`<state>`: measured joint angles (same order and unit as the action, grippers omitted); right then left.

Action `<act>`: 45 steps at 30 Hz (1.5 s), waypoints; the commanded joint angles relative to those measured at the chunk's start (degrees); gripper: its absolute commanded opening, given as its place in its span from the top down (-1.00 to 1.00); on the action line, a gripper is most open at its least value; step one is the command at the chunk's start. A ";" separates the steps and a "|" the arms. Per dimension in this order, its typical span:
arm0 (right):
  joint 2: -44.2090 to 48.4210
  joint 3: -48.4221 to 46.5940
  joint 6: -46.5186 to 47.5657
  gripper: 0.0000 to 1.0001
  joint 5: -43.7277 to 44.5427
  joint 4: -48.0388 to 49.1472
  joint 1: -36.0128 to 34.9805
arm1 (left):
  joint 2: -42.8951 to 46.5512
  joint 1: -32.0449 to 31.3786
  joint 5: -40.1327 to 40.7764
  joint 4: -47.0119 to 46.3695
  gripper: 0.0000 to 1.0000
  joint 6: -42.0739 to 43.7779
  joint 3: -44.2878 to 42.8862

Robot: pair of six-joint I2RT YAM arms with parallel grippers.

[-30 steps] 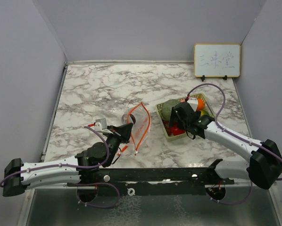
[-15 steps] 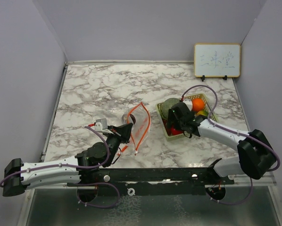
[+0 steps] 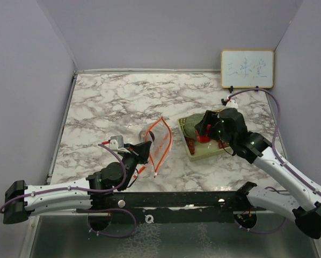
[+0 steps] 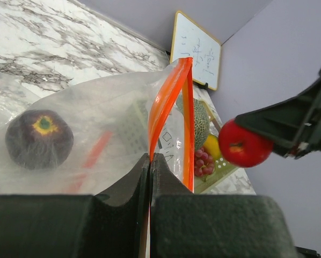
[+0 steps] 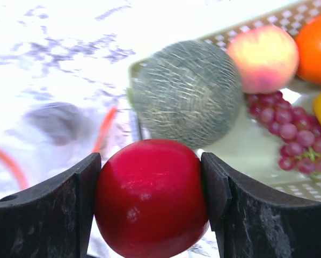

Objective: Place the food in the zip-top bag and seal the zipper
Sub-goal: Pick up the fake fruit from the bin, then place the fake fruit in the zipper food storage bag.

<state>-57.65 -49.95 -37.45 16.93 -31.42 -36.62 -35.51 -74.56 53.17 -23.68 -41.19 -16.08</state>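
Observation:
My right gripper (image 3: 204, 133) is shut on the red apple (image 5: 151, 198) and holds it above the near-left corner of the pale green basket (image 3: 203, 153). The apple also shows in the left wrist view (image 4: 245, 143). In the basket lie the green netted melon (image 5: 186, 92), the yellow-peach fruit (image 5: 263, 58), the orange (image 5: 315, 47) and the red grapes (image 5: 289, 131). My left gripper (image 3: 141, 152) is shut on the orange zipper edge of the clear zip-top bag (image 3: 159, 141), holding its mouth up. The dark purple fruit (image 4: 38, 139) lies inside the bag.
A small whiteboard (image 3: 247, 69) stands at the back right against the wall. Grey walls close the marble table (image 3: 123, 102) on three sides. The black rail (image 3: 176, 201) with the arm bases runs along the near edge.
My right gripper has risen out of the basket with the red apple in it and the arm has swung up. The left gripper and bag have stayed put.

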 commanded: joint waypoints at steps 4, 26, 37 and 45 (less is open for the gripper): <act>2.94 -4.39 5.31 0.11 -26.06 13.78 -0.81 | -2.05 0.30 0.79 0.48 1.00 -0.61 -1.98; -14.77 -7.06 3.10 -0.99 -12.27 28.33 -16.24 | 1.11 0.34 -0.06 4.10 1.00 -1.48 -4.36; -2.04 -6.81 -0.10 -0.99 12.23 8.12 -15.98 | 1.31 0.30 -0.33 4.52 1.00 -1.08 -4.62; -0.86 -5.36 -4.91 -0.99 20.82 -4.46 -2.43 | 1.80 0.33 -2.09 4.19 1.00 -1.87 -3.41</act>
<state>-57.87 -57.06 -40.36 31.18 -28.69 -46.17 -34.41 -74.00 53.17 -18.76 -42.61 -19.07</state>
